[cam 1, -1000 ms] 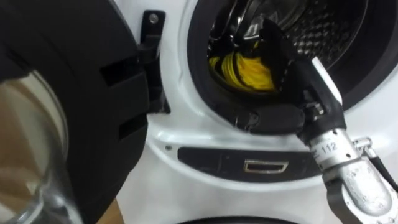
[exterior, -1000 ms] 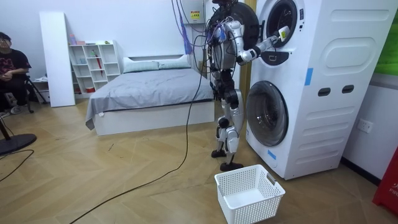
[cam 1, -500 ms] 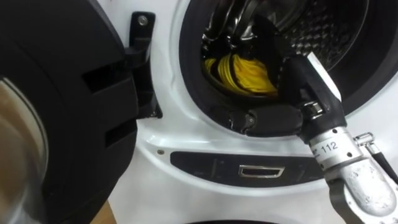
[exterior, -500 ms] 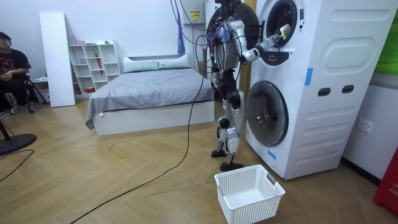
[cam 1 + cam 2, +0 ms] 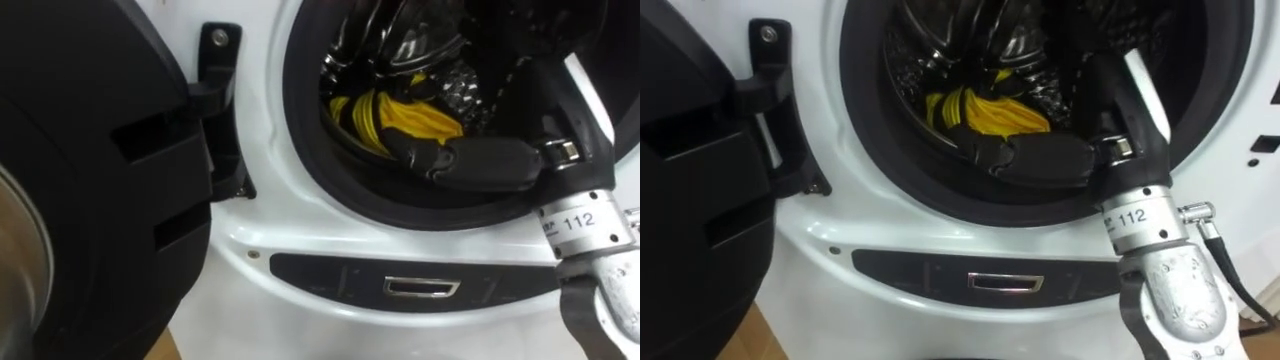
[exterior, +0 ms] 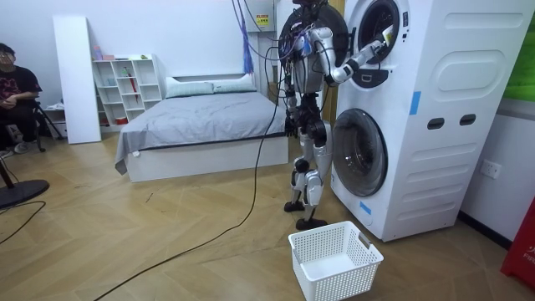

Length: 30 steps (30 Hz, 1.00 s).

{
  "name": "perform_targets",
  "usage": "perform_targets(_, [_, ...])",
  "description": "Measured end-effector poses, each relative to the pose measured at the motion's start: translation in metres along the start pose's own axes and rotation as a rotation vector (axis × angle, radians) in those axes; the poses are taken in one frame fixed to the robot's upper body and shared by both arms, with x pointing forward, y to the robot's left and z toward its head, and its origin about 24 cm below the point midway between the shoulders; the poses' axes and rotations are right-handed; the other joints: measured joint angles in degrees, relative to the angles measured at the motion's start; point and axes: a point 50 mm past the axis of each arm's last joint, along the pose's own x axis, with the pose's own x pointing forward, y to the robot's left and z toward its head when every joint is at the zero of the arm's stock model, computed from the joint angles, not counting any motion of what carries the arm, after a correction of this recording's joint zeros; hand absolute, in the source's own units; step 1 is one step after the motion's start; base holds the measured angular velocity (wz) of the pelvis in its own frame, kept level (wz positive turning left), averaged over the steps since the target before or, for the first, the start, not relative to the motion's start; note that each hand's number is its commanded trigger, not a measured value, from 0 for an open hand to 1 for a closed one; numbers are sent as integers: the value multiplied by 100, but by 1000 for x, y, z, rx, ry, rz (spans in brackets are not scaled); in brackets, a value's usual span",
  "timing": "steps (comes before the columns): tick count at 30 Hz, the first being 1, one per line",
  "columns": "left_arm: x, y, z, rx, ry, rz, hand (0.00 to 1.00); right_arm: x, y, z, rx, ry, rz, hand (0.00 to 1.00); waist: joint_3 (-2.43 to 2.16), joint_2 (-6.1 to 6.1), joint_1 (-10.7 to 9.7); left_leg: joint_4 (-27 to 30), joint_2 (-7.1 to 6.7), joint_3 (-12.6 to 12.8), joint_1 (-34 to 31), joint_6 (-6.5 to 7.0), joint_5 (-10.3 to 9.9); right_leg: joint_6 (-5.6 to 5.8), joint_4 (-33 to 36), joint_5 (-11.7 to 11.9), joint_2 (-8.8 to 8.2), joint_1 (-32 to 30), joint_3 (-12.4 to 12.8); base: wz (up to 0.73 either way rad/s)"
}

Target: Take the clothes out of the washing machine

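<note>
I'm holding the right hand inside the washing machine, touching the yellow cloth, its grip open, so I'd be withdrawing empty-handed now.

White basket stands on wood floor; grey bed near back wall; white shelf unit beside it; person seated at room view's left
</note>
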Motion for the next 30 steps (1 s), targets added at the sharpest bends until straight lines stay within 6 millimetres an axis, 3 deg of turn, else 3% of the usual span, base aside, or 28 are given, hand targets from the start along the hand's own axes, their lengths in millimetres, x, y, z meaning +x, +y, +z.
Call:
perform_targets(18, [0,2,-5,-27,11,11,0,-1,-3,-2,-42,17,21,0,-10,-51,-88,9,-8,3,46,21,-35,30,-40,-30,-1,107,-96,3])
perform_targets(21, [1,3,-4,-27,18,4,0,-1,-4,-7,-96,43,82,0,20,-112,-36,-13,11,52,94,14,-34,-2,16,-52,-8,95,-103,-8])
perform_targets(22, [1,4,-5,-25,27,-5,0,-1,-4,-9,-123,57,102,0,11,-186,33,-19,18,57,97,4,-31,-7,20,-55,-9,95,-105,-5])
perform_targets(24, [2,5,-1,-23,27,-11,0,3,-8,-15,-162,92,124,0,34,-277,48,-19,27,54,98,-14,-20,-23,22,-51,-10,90,-128,0])
perform_targets(26, [4,9,6,-22,17,-18,0,10,-14,-22,-201,140,158,0,28,-430,89,-6,37,23,82,-34,-11,-47,18,-56,-13,81,-207,6])
perform_targets(30, [4,9,8,-18,21,-33,0,20,-23,-29,-279,209,201,0,14,-531,225,15,38,-24,51,-50,-18,-59,18,-56,-9,77,-255,6])
